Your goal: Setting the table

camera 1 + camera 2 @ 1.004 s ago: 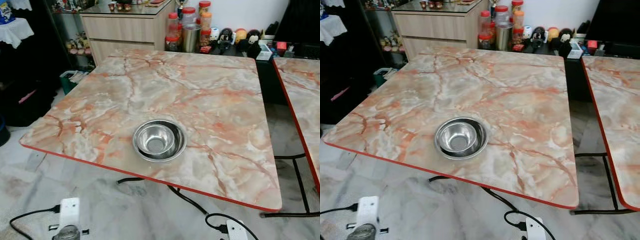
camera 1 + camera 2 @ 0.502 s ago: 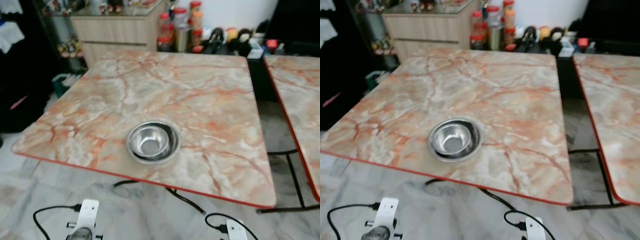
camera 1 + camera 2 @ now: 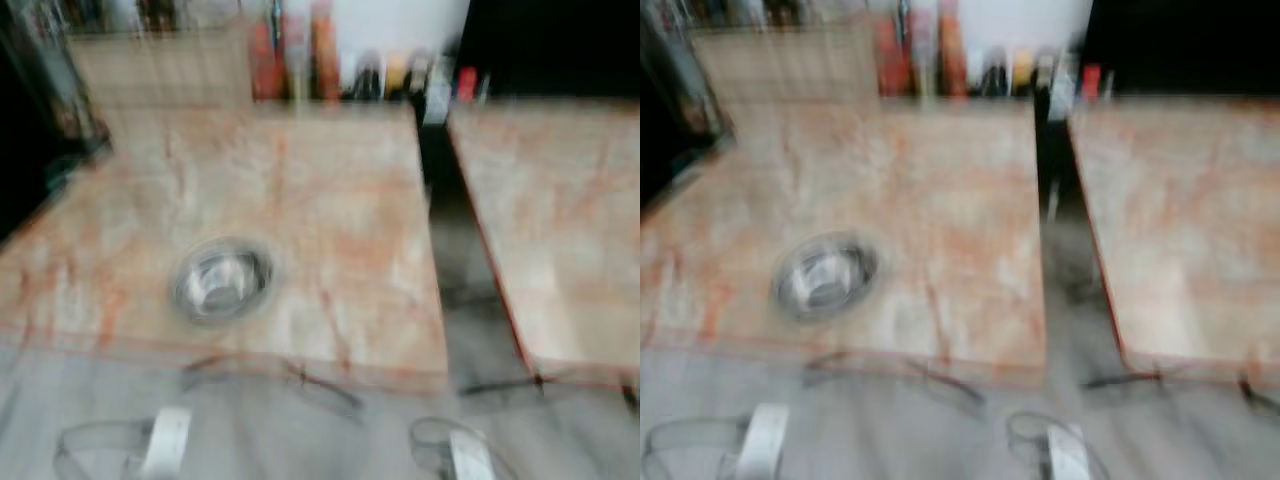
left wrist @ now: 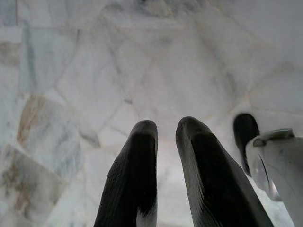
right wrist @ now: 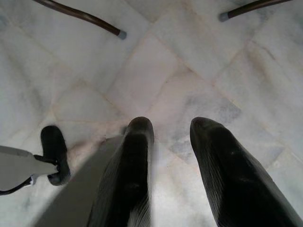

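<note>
My left gripper hangs over the pale marble floor, its two black fingers a little apart with nothing between them, and beside it I see a white part of the robot's body. My right gripper also points down at the floor, with its fingers parted somewhat wider — it holds nothing too — and two dark table legs end on the tiles further away. The head views are strongly blurred, so I can give only the big shapes. A steel bowl stands on the marble-pattern table, in the near left part of the top, not far from the front edge which has a red border. I cannot tell if it is one bowl or two nested, because of the blur. To the right, a second table of the same pattern stands just beside the first one, with a narrow gap between them. Behind the tables there is a wooden cabinet and a row of jars with red lids and some small objects I cannot identify. Above the floor in front, my two white grippers show with their dark cables — one on the left, one more to the right.
</note>
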You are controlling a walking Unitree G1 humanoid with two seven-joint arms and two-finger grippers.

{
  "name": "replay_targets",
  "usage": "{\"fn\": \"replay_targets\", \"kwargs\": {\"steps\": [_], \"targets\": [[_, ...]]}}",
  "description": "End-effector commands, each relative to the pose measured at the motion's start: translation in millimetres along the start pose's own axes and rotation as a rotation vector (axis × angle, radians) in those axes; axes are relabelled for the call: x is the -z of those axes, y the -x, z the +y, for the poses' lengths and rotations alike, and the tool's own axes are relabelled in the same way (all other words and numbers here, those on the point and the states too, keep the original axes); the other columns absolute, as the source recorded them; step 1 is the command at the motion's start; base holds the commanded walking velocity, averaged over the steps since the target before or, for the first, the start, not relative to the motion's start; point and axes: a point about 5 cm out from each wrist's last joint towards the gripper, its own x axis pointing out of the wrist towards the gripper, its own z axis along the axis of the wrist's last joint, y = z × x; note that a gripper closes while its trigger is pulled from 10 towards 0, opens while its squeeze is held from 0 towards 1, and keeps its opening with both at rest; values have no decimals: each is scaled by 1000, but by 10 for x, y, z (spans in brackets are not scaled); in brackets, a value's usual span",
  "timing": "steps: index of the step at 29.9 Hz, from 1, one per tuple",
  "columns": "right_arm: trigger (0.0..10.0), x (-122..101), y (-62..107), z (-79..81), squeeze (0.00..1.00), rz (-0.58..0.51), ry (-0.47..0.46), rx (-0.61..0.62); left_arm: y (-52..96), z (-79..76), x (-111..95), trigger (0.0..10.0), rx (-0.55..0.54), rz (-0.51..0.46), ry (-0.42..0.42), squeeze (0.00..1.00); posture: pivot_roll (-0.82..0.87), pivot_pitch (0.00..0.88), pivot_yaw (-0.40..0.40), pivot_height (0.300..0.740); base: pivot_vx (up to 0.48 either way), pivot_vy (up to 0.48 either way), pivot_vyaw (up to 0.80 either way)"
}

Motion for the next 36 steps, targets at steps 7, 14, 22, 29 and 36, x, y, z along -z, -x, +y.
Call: {"fn": "replay_targets", "kwargs": {"steps": [7,14,22,29,36], "targets": [[10000,22,7,-64,0,7,8,12,-1,-29,-16,10000,13,2,-10,0,-54,0,63,740,0,-274,0],[10000,14,6,-57,0,4,3,9,-4,-20,-21,10000,12,5,-10,0,-51,0,63,740,0,-206,0],[10000,-6,2,-53,0,5,60,0,-1,-34,-3,10000,12,13,3,0,-44,0,59,740,0,-480,100],[10000,0,2,-44,0,8,30,-2,-2,-37,-14,10000,13,11,-6,0,-43,0,61,740,0,-480,457],[10000,1,2,-48,0,8,36,-4,-5,-69,-52,10000,22,2,-14,0,-43,0,58,740,0,-480,0]]}}
